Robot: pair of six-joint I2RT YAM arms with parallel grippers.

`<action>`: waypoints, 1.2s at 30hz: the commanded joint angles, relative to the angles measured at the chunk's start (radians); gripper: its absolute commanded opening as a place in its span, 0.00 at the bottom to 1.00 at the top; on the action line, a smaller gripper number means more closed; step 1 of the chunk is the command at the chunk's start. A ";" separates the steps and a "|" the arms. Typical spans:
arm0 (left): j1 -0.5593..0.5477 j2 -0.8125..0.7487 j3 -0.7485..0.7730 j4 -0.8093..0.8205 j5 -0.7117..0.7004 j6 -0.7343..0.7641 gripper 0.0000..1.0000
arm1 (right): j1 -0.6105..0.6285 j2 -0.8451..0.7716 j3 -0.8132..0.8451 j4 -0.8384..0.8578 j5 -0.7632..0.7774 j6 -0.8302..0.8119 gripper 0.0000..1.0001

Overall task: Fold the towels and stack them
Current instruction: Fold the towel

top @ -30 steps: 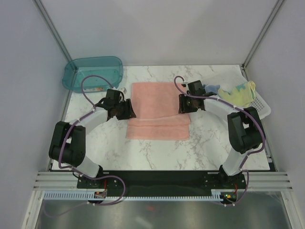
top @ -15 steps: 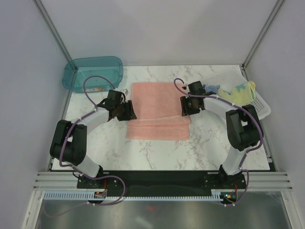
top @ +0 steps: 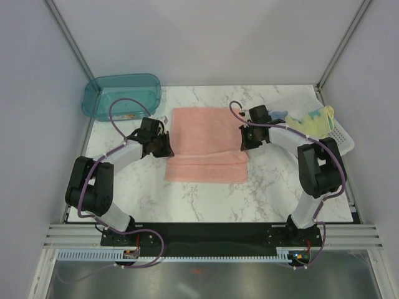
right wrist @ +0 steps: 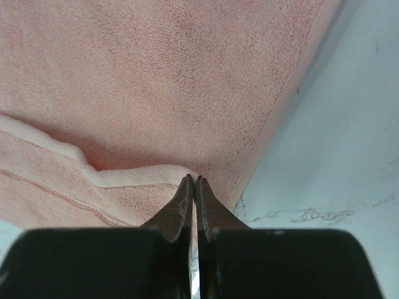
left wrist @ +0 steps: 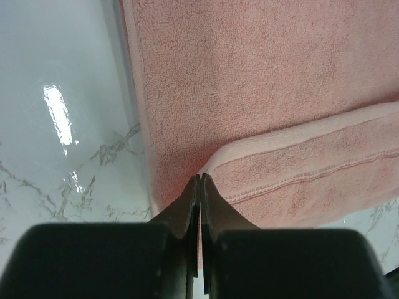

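The pink towel (top: 206, 140) lies mid-bench (top: 206, 199) with its near edge folded over, the left fingers (left wrist: 184, 208) and right fingers (right wrist: 176, 212) each pinched together on one end of that fold, while the yellow towel (top: 315, 121) and blue towel (top: 277, 114) sit heaped in the white basket (top: 341, 138) at far right and a teal bin (top: 121, 93) stands far left.

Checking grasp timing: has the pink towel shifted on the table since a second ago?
No. The pink towel has not shifted: its far left corner stays equally close to the teal bin.
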 commanded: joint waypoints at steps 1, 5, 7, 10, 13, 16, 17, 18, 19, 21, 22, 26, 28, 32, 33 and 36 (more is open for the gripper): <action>-0.002 -0.019 0.021 0.009 -0.017 0.039 0.02 | 0.000 -0.076 -0.011 0.016 -0.024 -0.008 0.00; -0.002 -0.037 0.035 -0.012 -0.023 0.047 0.02 | 0.000 -0.133 -0.052 0.013 -0.012 0.007 0.00; -0.002 -0.060 0.044 -0.023 -0.034 0.056 0.02 | 0.000 -0.185 -0.058 0.011 0.026 0.008 0.00; -0.002 -0.092 0.057 -0.047 -0.057 0.062 0.02 | 0.000 -0.257 -0.072 0.002 0.059 0.016 0.00; -0.004 -0.140 0.057 -0.064 -0.064 0.071 0.02 | 0.000 -0.317 -0.086 -0.016 0.056 0.030 0.00; -0.004 -0.174 0.055 -0.069 -0.067 0.071 0.02 | 0.002 -0.369 -0.101 -0.021 0.045 0.050 0.00; -0.004 -0.184 0.055 -0.074 -0.060 0.070 0.02 | 0.000 -0.390 -0.111 -0.021 0.042 0.054 0.00; -0.004 -0.192 0.055 -0.075 -0.055 0.068 0.02 | 0.002 -0.400 -0.117 -0.021 0.042 0.065 0.00; -0.004 -0.195 0.055 -0.083 -0.058 0.070 0.02 | 0.000 -0.409 -0.120 -0.021 0.042 0.070 0.00; -0.007 -0.216 0.051 -0.087 -0.086 0.073 0.02 | 0.002 -0.433 -0.141 -0.016 0.026 0.087 0.00; -0.007 -0.221 0.046 -0.087 -0.096 0.079 0.02 | 0.003 -0.444 -0.152 -0.010 0.028 0.100 0.00; -0.008 -0.201 0.009 -0.092 -0.120 0.103 0.02 | 0.006 -0.486 -0.256 0.053 -0.003 0.160 0.00; -0.010 -0.195 -0.017 -0.087 -0.106 0.103 0.02 | 0.023 -0.484 -0.291 0.097 -0.050 0.192 0.00; -0.016 -0.184 -0.032 -0.083 -0.077 0.105 0.02 | 0.046 -0.480 -0.357 0.131 -0.040 0.232 0.00; -0.022 -0.190 -0.035 -0.087 -0.066 0.102 0.02 | 0.046 -0.487 -0.371 0.139 -0.035 0.235 0.00; -0.027 -0.200 -0.041 -0.089 -0.066 0.097 0.02 | 0.046 -0.498 -0.376 0.137 -0.023 0.232 0.00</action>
